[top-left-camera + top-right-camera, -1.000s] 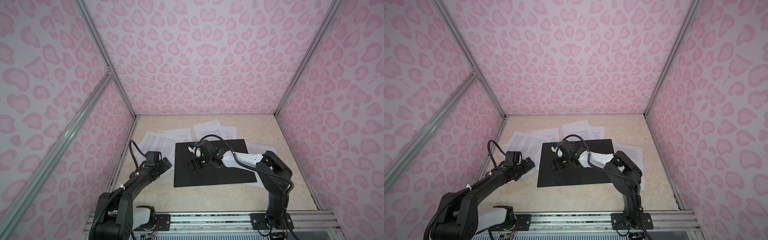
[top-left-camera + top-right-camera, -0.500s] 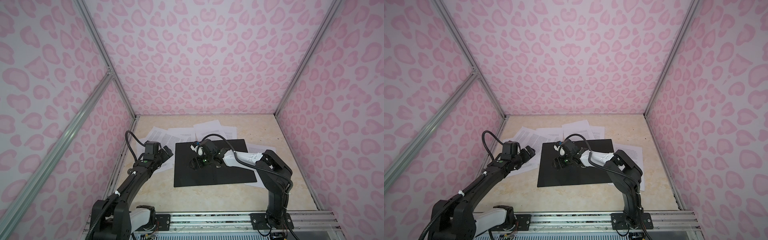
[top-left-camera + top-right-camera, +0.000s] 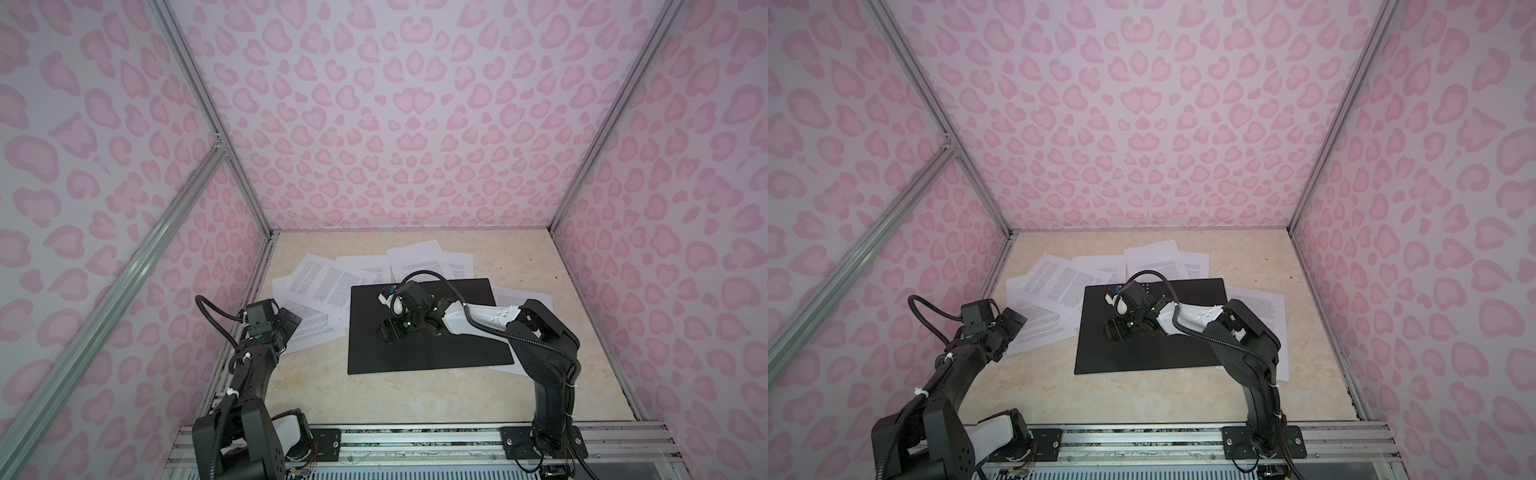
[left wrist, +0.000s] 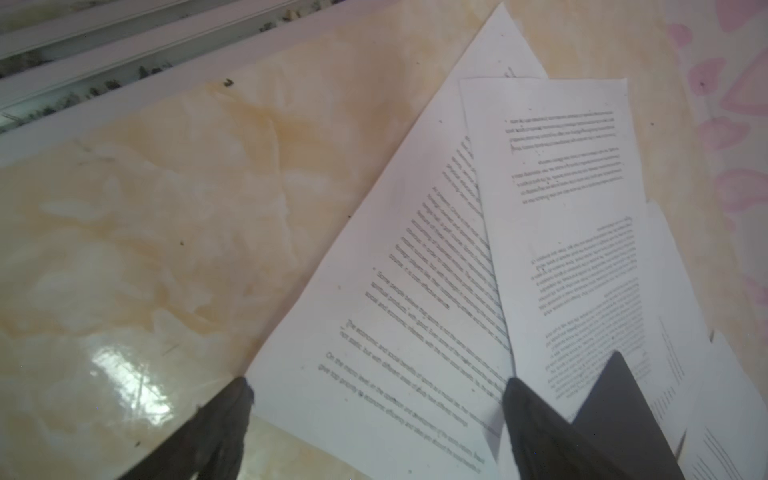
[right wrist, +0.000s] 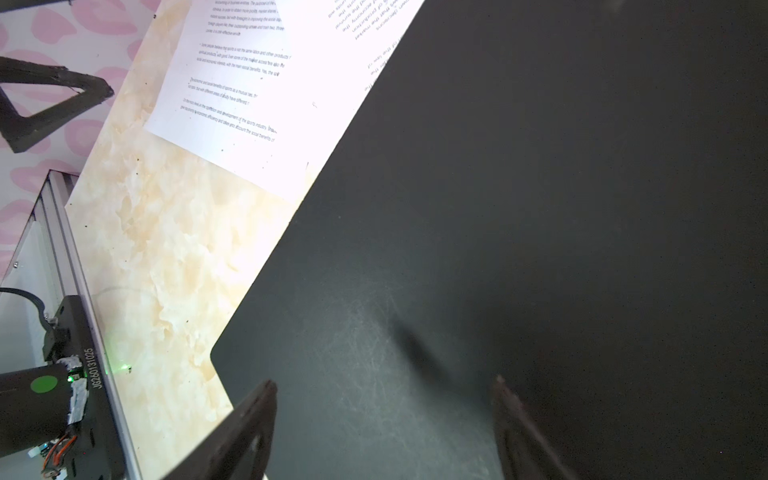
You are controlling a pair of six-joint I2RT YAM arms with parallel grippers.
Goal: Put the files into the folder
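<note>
The black folder (image 3: 453,345) (image 3: 1183,349) lies flat in the middle of the table in both top views. Several files (image 3: 328,286) (image 3: 1063,282), white printed sheets, are fanned out to its left and behind it. One more file (image 3: 525,297) pokes out from under its right side. My left gripper (image 3: 291,325) (image 3: 1014,321) is open, low over the near-left sheet. In the left wrist view (image 4: 378,388) that sheet's corner (image 4: 374,399) lies between the fingers. My right gripper (image 3: 388,331) (image 3: 1113,331) (image 5: 384,384) is open over the folder's left half (image 5: 498,208), holding nothing.
Pink patterned walls with aluminium posts (image 3: 266,232) close in the left, back and right sides. A metal rail (image 3: 415,440) carrying both arm bases runs along the front edge. Bare beige tabletop (image 3: 374,399) lies in front of the folder.
My left gripper has moved left toward the wall and now sits over the near-left sheet's corner, still open. The right gripper has stayed on the folder.
</note>
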